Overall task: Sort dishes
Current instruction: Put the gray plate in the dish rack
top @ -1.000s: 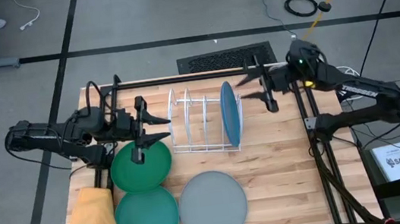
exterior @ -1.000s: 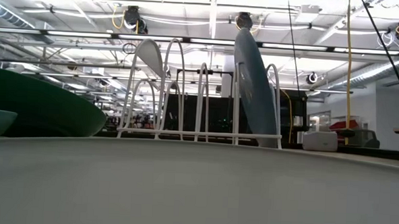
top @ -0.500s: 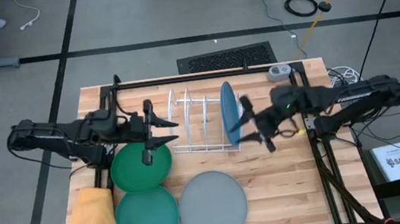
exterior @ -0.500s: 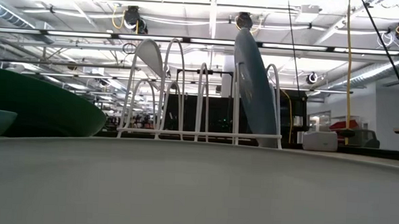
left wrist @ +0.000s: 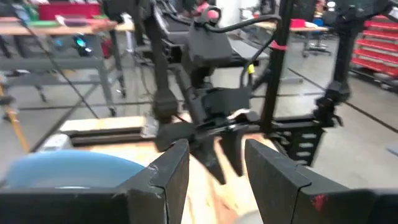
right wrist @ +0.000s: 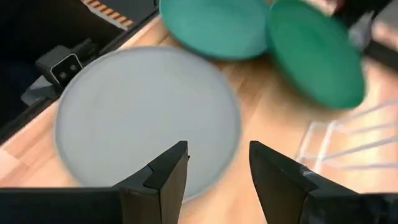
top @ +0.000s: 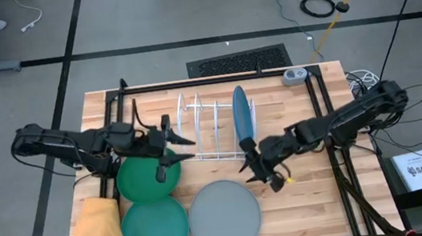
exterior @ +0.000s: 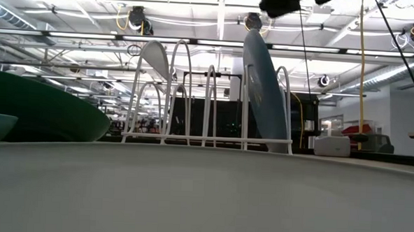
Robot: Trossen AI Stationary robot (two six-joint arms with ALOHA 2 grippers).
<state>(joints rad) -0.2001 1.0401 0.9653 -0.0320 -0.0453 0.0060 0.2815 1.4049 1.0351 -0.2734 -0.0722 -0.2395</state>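
Observation:
The blue plate (top: 242, 119) stands upright on its rim in the white wire rack (top: 209, 131), at the rack's right end. The dark green plate (top: 149, 175), teal plate (top: 154, 230) and grey plate (top: 223, 207) lie flat on the table. My right gripper (top: 259, 170) is open and hovers just in front of the rack, by the grey plate's far right rim (right wrist: 143, 112). My left gripper (top: 183, 149) is open over the dark green plate's far right edge, pointing at the rack; it touches nothing.
A yellow cloth (top: 99, 228) hangs over the table's near left corner. Black frame posts stand along both sides. A small grey device (top: 293, 76) sits at the far right corner. Bare wood lies to the right of the grey plate (top: 305, 195).
My right gripper has swung from the far right of the rack toward the near edge and leftward, coming down in front of the rack beside the grey plate. My left gripper has moved a little to the right, toward the rack. The plates have stayed where they were.

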